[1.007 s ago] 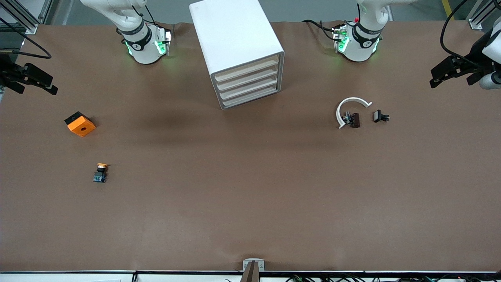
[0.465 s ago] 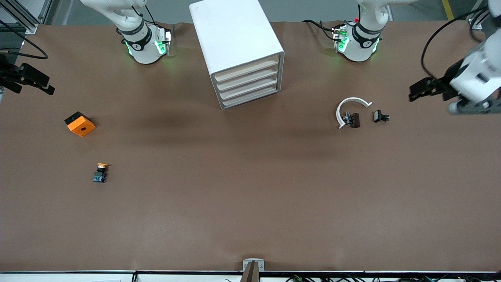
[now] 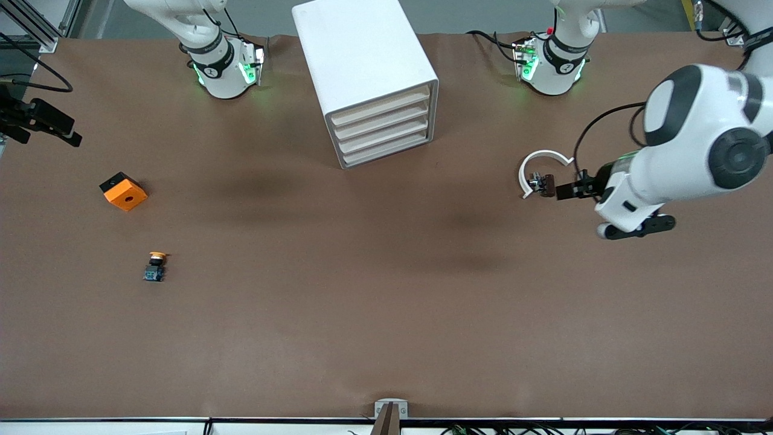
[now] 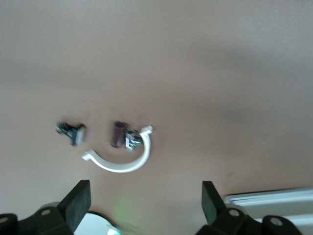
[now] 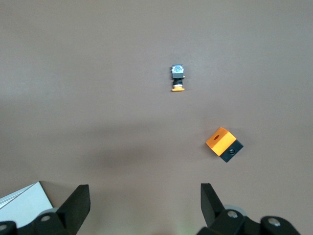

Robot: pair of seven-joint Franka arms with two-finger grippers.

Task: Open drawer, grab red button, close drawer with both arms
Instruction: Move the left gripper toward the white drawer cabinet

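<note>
Brown table (image 3: 386, 314): left gripper (image 3: 564, 192), open, has swung in over the white ring (image 3: 542, 165); right gripper (image 3: 39, 124) waits open at 9 o'clock; cabinet (image 3: 368, 78) drawers closed.

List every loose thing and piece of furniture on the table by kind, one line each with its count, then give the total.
Drawer cabinet: 1
Orange-capped button: 1
Orange cube: 1
White curved clip: 1
Small dark parts: 2, one beside the clip, one under the left claw
Total: 6
</note>
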